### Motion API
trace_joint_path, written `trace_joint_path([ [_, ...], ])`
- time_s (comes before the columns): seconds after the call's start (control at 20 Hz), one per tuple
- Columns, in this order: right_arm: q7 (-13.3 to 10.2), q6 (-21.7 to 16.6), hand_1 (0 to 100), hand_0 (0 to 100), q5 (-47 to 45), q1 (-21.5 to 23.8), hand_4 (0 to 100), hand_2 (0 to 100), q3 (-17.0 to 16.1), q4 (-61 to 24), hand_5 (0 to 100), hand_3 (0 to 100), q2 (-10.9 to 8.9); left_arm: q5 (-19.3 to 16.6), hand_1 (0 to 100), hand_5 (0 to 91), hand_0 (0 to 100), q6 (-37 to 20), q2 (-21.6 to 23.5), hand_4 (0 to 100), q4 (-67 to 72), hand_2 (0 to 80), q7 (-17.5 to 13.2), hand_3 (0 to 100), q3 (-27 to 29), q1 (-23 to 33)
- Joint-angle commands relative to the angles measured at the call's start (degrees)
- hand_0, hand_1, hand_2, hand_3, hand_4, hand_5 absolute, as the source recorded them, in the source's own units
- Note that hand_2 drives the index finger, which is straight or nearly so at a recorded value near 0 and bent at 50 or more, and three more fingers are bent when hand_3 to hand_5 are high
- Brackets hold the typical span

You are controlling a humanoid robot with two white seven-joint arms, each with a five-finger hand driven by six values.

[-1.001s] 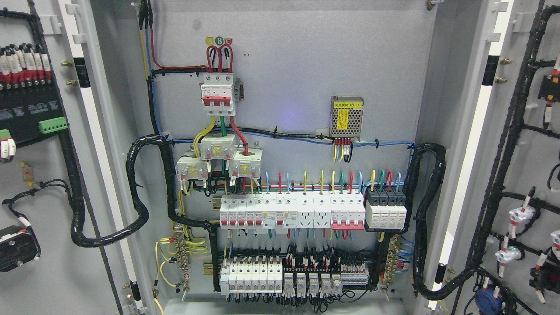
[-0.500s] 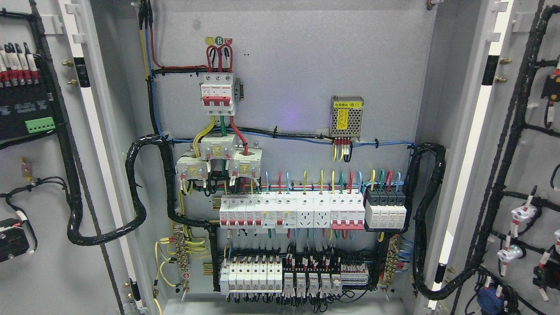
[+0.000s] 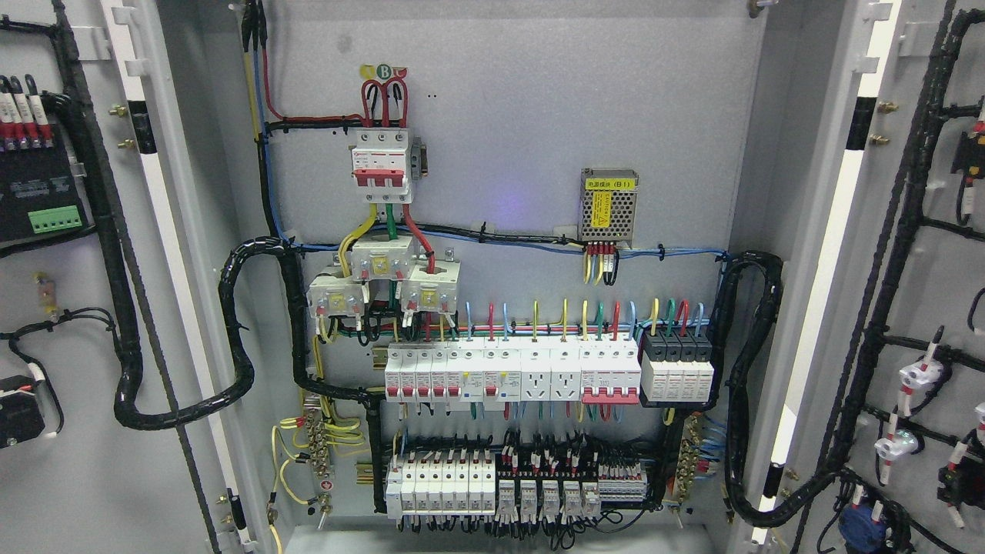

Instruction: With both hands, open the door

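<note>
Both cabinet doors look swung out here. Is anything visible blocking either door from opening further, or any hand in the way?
Nothing visible blocks them. The left door and right door stand open at the frame edges, only their own cable bundles hanging on them. No hand is in view.

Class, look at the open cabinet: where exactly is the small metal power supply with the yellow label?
In the head view the power supply sits on the back panel, upper right of centre, above the black breaker block and right of the red-handled main breaker.
</note>
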Motion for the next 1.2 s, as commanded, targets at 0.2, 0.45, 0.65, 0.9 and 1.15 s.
trace_joint_path([
  [0.2, 0.4, -1.3, 39, 12, -0.7, 1.8, 0, 0, 0.8, -3.5, 0, 0, -0.41, 0.2, 39, 0.0, 12, -11.4, 2.0, 0, 4.8, 0.0, 0.0, 0, -2.2, -1.3],
  [0.45, 1.6, -1.6, 39, 12, -0.8, 1.7, 0, 0, 2.6, -4.9, 0, 0, -0.5, 1.4, 39, 0.0, 12, -11.4, 1.9, 0, 1.2, 0.0, 0.1, 0, -6.6, -0.7],
  [0.65, 1.6, -1.7, 39, 12, -0.8, 1.6, 0, 0, 3.8, -6.0, 0, 0, -0.5, 2.3, 39, 0.0, 12, -11.4, 1.2, 0, -5.2, 0.0, 0.1, 0, -9.0, 0.2],
  [0.9, 1.6, -2.2, 39, 12, -0.7, 1.6, 0, 0, 4.7, -6.5, 0, 0, -0.59, 2.4, 39, 0.0, 12, -11.4, -2.5, 0, -14.8, 0.0, 0.1, 0, -11.5, 3.5],
  [1.15, 1.6, -2.2, 39, 12, -0.7, 0.7, 0, 0, 8.7, -6.4, 0, 0, -1.2, 2.3, 39, 0.0, 12, -9.9, -4.6, 0, -22.9, 0.0, 0.2, 0, -15.1, 6.4],
])
